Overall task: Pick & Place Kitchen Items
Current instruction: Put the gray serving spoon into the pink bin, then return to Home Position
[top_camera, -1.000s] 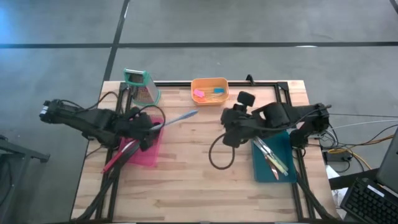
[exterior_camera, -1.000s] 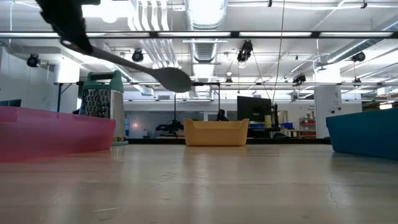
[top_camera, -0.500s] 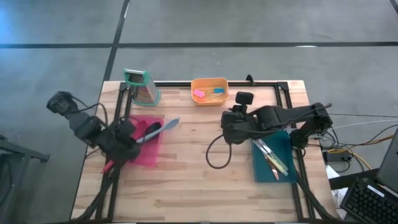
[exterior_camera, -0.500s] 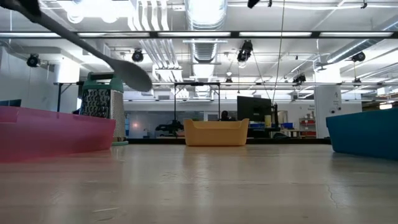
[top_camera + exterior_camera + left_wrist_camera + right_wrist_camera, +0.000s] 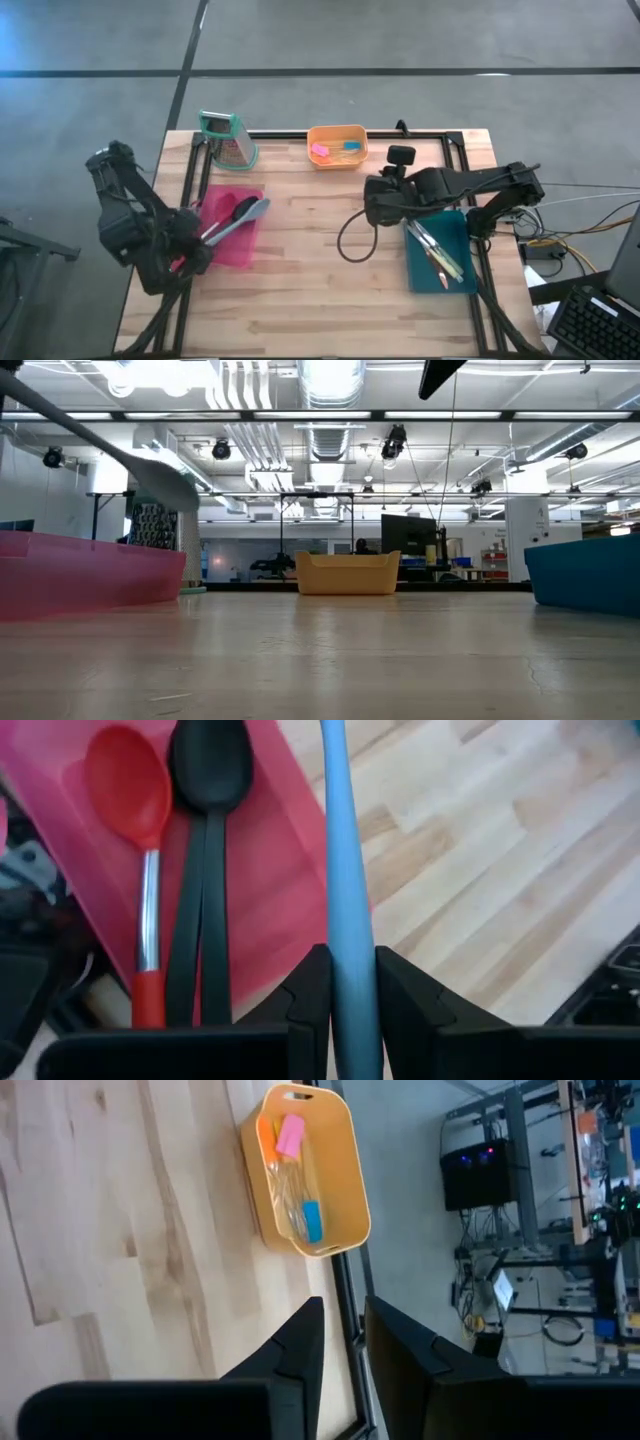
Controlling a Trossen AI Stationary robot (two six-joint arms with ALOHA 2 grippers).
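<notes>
My left gripper (image 5: 197,243) is shut on a pale-blue spoon (image 5: 240,220) above the pink tray (image 5: 238,250). The spoon's bowl (image 5: 160,475) hangs over the tray's far right part. A red spoon (image 5: 128,795) and a black spoon (image 5: 208,765) lie in the pink tray (image 5: 270,850). My right gripper (image 5: 374,203) hovers over the table's middle, empty, with a narrow gap between its fingers (image 5: 300,1350). Slim metal cutlery (image 5: 437,250) lies in the teal tray (image 5: 425,275). My left gripper pinches the pale-blue spoon's handle (image 5: 350,960) between its two fingers (image 5: 312,995). The handle runs forward out of the fingers, in line with them, toward the table's far right. The spoon is lifted clear and tilted, its bowl lower than the held end.
An orange tub (image 5: 337,146) with pink and blue tools (image 5: 295,1170) stands at the far edge, and a green-topped grater (image 5: 225,137) at the far left. A black cable loop (image 5: 352,245) hangs below my right arm. Bare wood lies between the two trays.
My left gripper has drawn back toward the table's left and near edges, carrying the pale-blue spoon. The bowl has come from over the bare wood near the middle to over the pink tray. The spoon has stayed lifted and tilted.
</notes>
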